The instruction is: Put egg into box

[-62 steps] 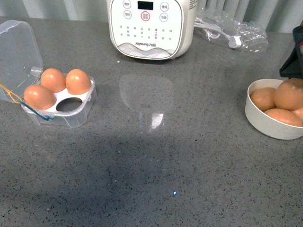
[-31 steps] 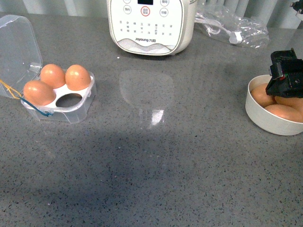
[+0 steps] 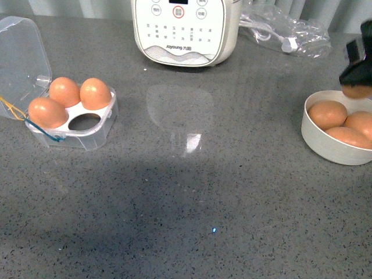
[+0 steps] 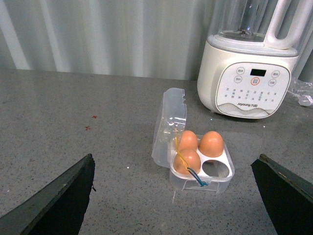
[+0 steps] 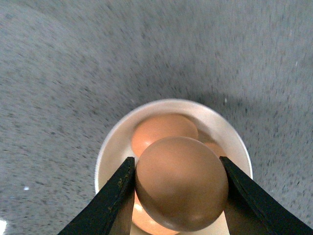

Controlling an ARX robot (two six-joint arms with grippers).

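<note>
The egg (image 5: 182, 182) is orange-brown and sits between my right gripper's (image 5: 178, 169) two black fingers, held above the white bowl (image 5: 111, 147). In the front view the right gripper (image 3: 357, 70) is at the far right edge, with the egg (image 3: 356, 91) just showing beneath it. The box (image 3: 74, 129) is a clear four-slot case at the far left, lid open, with three brown eggs and one free slot at the front right. My left gripper (image 4: 174, 161) is open and empty, well back from the box (image 4: 203, 169).
The white bowl (image 3: 325, 145) at the right holds three more brown eggs. A white kitchen appliance (image 3: 185, 32) stands at the back centre. A clear plastic bag with a cable (image 3: 285, 35) lies to the right of it. The counter is grey stone.
My right gripper closed on an egg in the bowl and has lifted it up above the rim. The box and its three eggs have not moved.
</note>
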